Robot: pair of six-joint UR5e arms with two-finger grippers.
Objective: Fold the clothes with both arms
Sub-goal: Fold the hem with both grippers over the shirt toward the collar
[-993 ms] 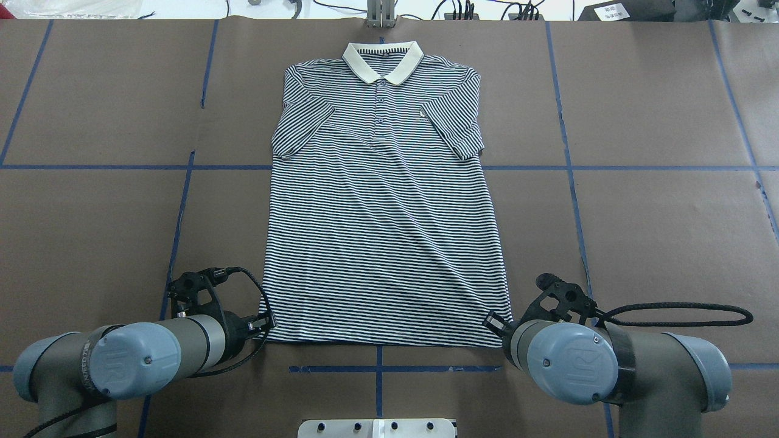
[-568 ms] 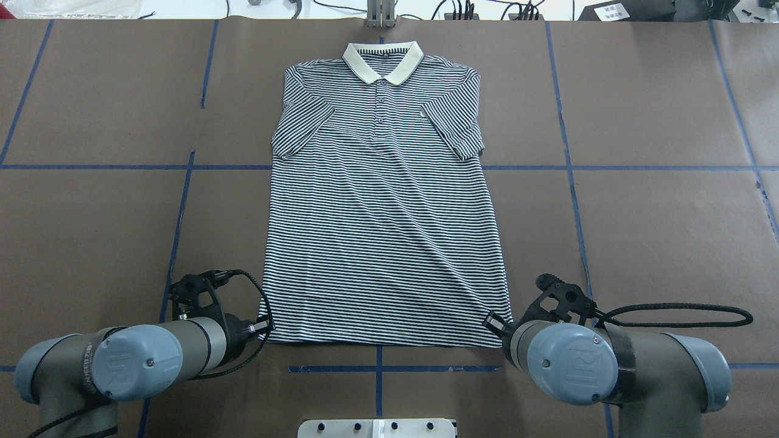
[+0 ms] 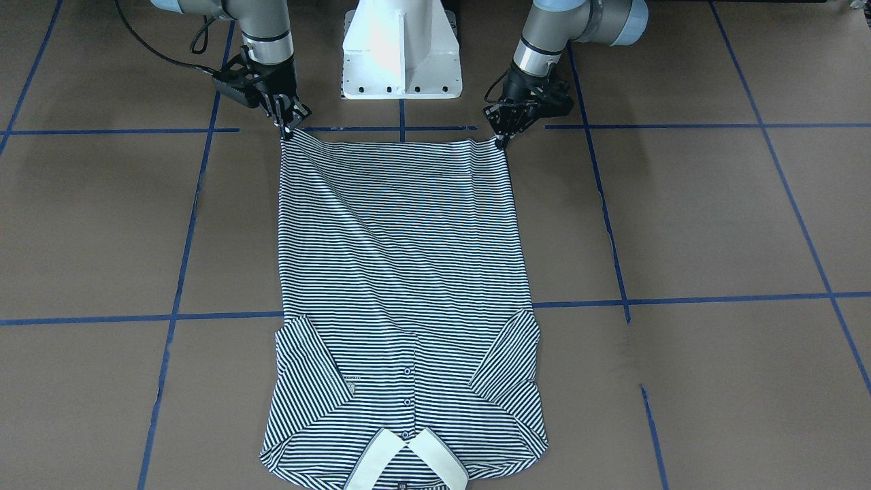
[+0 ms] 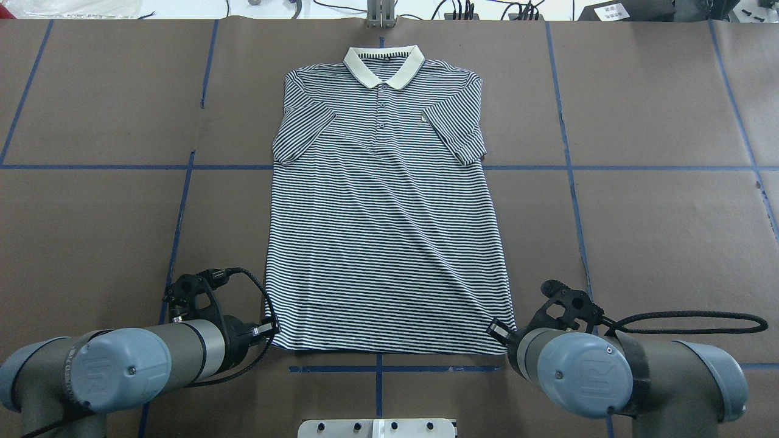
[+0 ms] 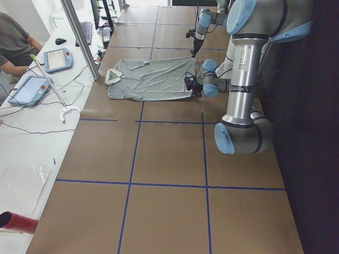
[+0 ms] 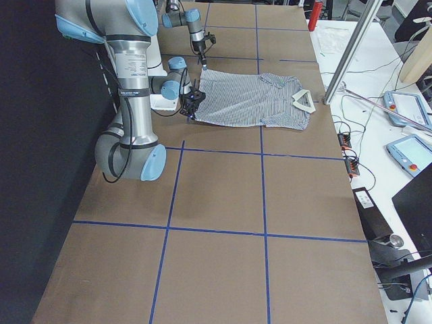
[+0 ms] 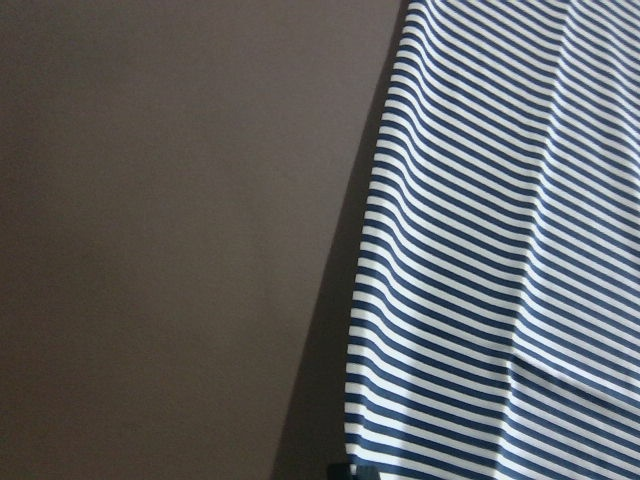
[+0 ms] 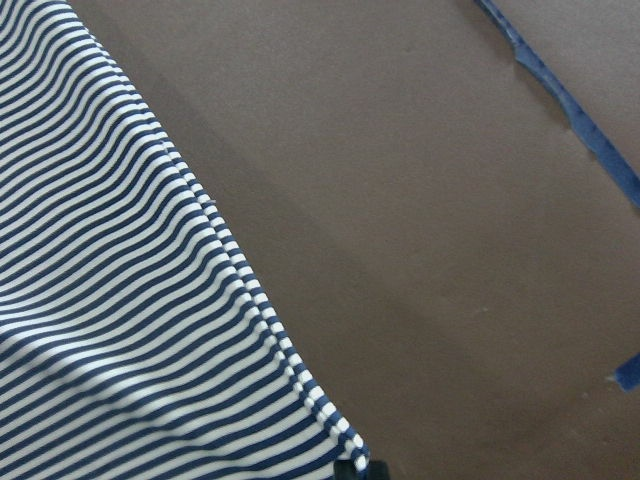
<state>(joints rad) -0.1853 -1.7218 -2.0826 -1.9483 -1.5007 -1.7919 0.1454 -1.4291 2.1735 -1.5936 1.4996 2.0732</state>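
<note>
The striped polo shirt [image 4: 389, 213] lies flat and face up on the brown table, its cream collar [image 4: 383, 66] at the far end and both sleeves folded in. My left gripper [image 4: 271, 329] is shut on the near left hem corner. My right gripper [image 4: 496, 329] is shut on the near right hem corner. In the front-facing view the left gripper [image 3: 502, 139] and right gripper [image 3: 286, 131] pinch the hem corners, which sit slightly raised off the table. The wrist views show only striped cloth [image 7: 500, 250] [image 8: 120, 300] and table.
The white pedestal base [image 3: 401, 54] stands between the arms, just behind the hem. Blue tape lines [image 4: 377, 368] cross the brown table cover. A metal post [image 4: 380, 15] stands at the far edge. An operators' desk with tablets [image 5: 32, 87] runs beyond the far edge.
Both grippers have drawn back toward the robot base with the hem corners. The whole shirt has slid a little toward the robot with them.
</note>
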